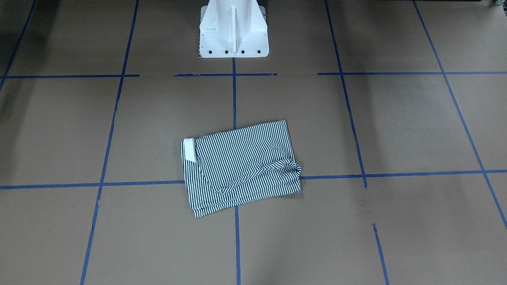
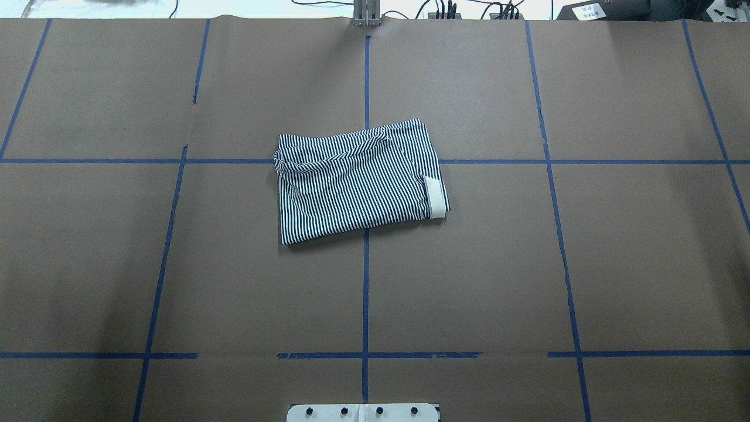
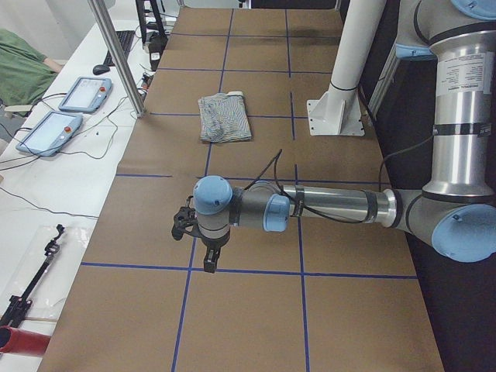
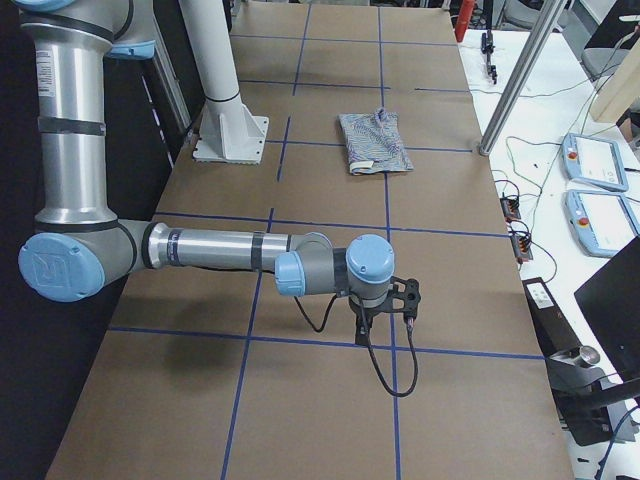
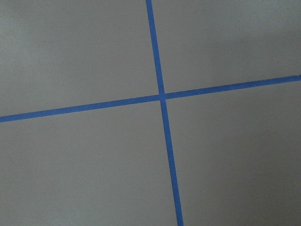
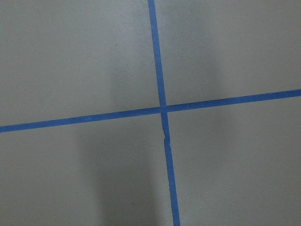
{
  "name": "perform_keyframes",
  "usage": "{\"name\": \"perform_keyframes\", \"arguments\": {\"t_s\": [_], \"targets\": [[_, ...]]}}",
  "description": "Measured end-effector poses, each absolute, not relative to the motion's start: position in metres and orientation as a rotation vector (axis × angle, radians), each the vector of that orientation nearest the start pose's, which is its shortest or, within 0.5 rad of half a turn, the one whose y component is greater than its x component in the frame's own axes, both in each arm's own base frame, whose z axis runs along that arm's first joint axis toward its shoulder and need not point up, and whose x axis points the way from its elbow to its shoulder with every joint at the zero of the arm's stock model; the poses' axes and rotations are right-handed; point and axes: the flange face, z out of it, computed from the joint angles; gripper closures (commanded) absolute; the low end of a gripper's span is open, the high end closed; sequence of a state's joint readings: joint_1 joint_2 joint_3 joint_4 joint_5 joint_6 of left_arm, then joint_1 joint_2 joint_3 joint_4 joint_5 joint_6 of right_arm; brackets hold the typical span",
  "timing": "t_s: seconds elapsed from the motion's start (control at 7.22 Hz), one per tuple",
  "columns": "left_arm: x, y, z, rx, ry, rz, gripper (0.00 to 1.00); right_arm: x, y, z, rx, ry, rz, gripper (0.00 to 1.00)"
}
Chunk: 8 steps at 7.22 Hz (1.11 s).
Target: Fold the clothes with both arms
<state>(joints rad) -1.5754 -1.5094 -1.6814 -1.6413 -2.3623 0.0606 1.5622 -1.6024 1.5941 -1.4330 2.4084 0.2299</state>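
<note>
The clothes [image 1: 241,166] are one navy-and-white striped shirt, folded into a rough rectangle at the table's middle, also seen in the overhead view [image 2: 357,181]. Its cream collar [image 2: 435,199] sticks out at one end. In the exterior left view the left arm [image 3: 333,208] reaches low over the table far from the shirt [image 3: 225,118], its gripper [image 3: 209,262] pointing down; I cannot tell whether it is open or shut. The right arm [image 4: 220,250] does the same at the opposite end, well away from the shirt [image 4: 375,142]; the state of its gripper [image 4: 362,330] cannot be told either.
Brown paper with blue tape lines [image 2: 365,281] covers the table. The white pedestal base [image 1: 233,27] stands at the robot's edge. Teach pendants [image 3: 66,108] and cables lie on the white bench beside the table. Both wrist views show only a tape crossing [image 5: 162,96].
</note>
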Motion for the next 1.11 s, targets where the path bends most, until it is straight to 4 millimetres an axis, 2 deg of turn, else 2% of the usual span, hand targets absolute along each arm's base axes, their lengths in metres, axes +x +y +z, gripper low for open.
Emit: {"name": "perform_keyframes", "arguments": {"t_s": [1.11], "targets": [[-0.065, -0.472, 0.624, 0.142, 0.786, 0.101, 0.00, 0.048, -0.502, 0.641, 0.039, -0.782, 0.122, 0.00]]}}
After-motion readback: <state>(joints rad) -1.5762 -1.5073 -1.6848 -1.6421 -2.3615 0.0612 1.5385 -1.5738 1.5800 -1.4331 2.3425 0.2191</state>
